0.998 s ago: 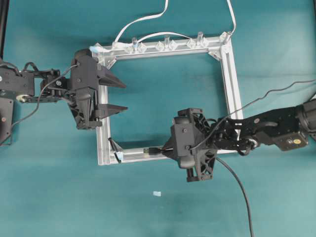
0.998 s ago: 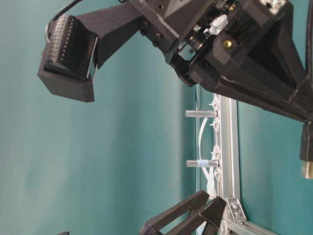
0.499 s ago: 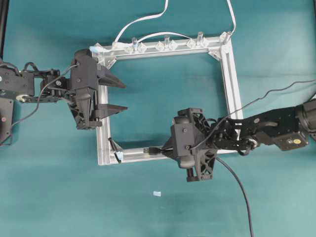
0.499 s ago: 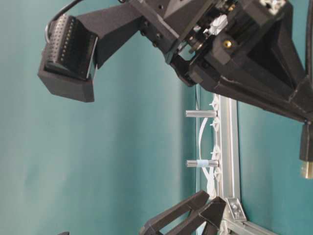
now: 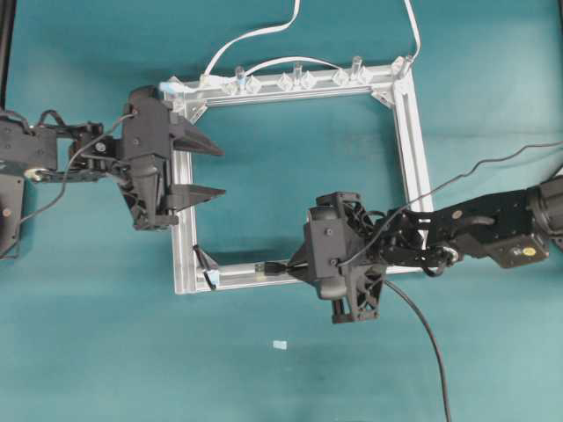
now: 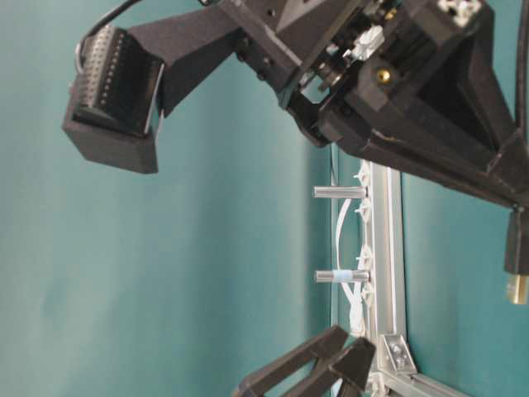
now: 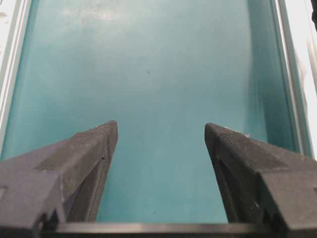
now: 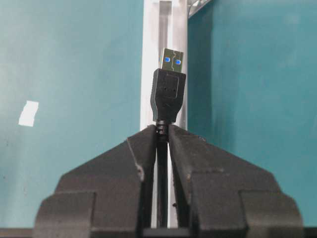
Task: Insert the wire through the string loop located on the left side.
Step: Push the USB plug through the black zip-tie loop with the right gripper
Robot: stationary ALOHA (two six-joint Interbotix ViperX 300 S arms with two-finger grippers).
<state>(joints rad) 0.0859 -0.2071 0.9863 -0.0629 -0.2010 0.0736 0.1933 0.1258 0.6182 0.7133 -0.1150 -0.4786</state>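
Overhead view shows almost no change: right gripper (image 5: 295, 266) stays clenched on the wire (image 8: 168, 94), plug ahead of its jaws, short of the string loop (image 5: 204, 265); left gripper (image 5: 220, 170) remains released, so insertion is pending.

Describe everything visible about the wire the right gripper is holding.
The wire is a thin black cable ending in a moulded black plug with a flat silver USB-style tip showing two blue marks. The right gripper is shut on the cable just behind the plug, so the plug juts out past the fingertips. From overhead the plug lies roughly level along the aluminium frame's lower bar, pointing left toward the string loop and stopping short of it. The cable trails back past the gripper.
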